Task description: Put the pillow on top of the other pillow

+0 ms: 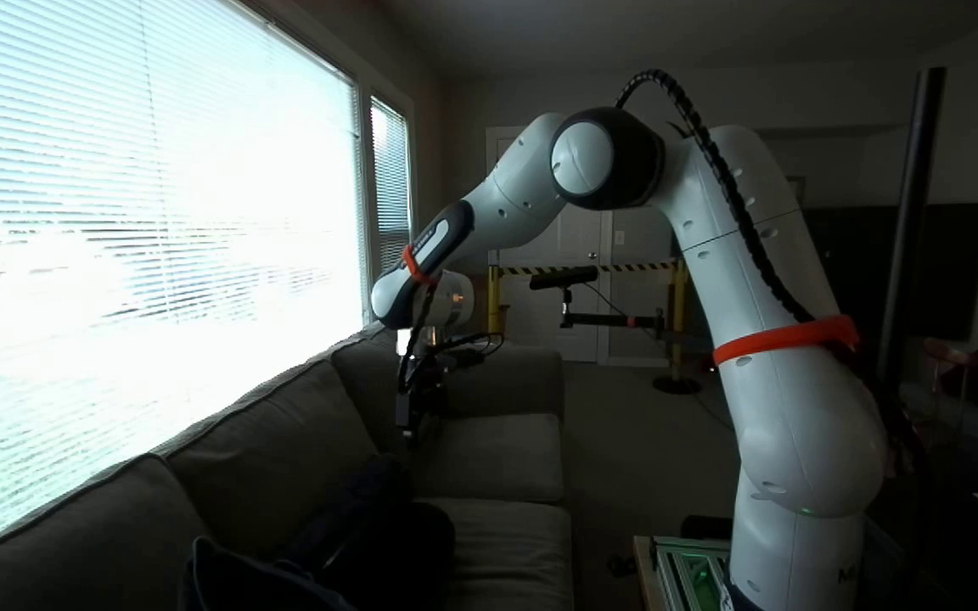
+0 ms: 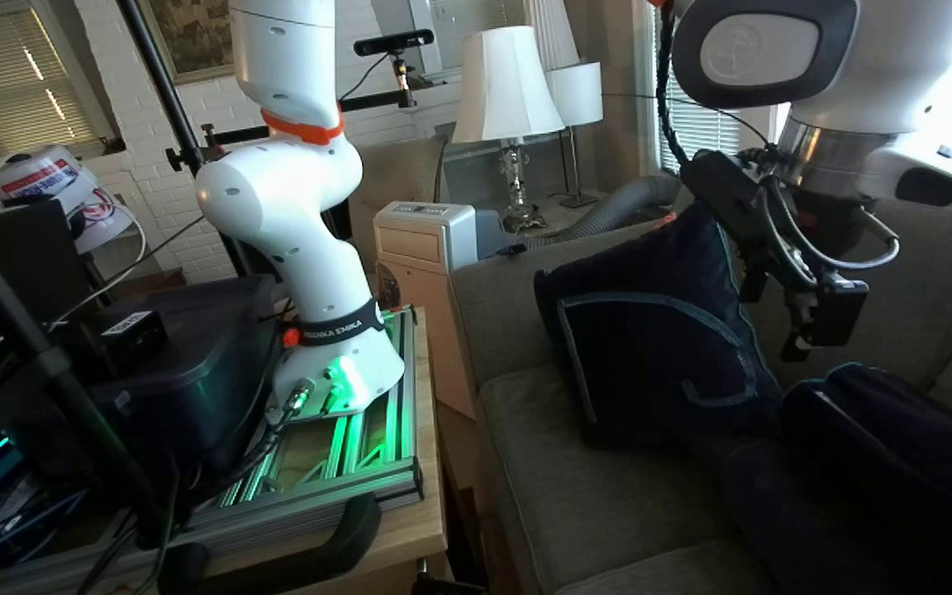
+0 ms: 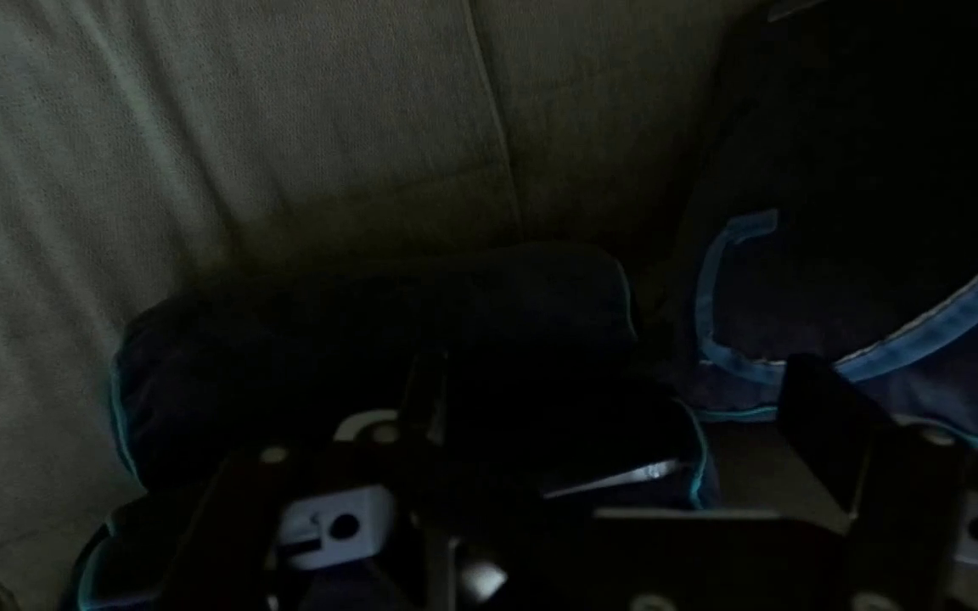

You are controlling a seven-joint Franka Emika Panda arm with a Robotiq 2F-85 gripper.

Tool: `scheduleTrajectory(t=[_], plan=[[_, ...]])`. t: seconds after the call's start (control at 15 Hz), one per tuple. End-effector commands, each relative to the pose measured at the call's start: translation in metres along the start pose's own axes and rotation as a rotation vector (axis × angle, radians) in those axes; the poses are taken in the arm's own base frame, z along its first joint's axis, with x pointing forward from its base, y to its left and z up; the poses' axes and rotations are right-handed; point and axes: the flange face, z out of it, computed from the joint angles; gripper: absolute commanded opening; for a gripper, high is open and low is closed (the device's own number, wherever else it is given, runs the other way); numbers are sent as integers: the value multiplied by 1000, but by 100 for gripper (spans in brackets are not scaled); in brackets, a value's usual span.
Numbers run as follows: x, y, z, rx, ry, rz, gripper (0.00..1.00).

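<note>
Near right: dark pillow with light-blue piping, lying on gray sofa. Above it: Robotiq gripper, fingers spread apart. Just beyond: navy pillow with curved blue trim, propped tilted near sofa arm. Far: white-shaded table lamp.

The square pillow is dark, matt cloth trimmed with a flat, textile-looking blue band; the other pillow is similar soft cloth, edged with thin piping. Coarse, matt fabric covers the sofa, creased in the wrist view. The robot arm has a smooth, softly glossy shell, and its wrist ring is shiny bare metal. The gripper looks dark and matt, with pale, metallic fittings. The base frame is grooved metal, the tabletop smooth wood, the lamp stem glassy, the hose ribbed plastic.
</note>
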Motion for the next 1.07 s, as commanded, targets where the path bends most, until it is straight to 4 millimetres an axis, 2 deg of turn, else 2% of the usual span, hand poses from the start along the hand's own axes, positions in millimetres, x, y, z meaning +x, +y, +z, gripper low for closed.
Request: scheduleTrajectory(t=[0.0, 0.47, 0.73, 0.8, 1.0], plan=[[-24, -9, -9, -1, -35, -87, 100], [-33, -20, -13, -57, -43, -137, 100], [-31, -26, -13, -77, -34, -128, 100], [-25, -22, -13, -48, -40, -135, 100], [-24, -23, -14, -53, -36, -135, 100]])
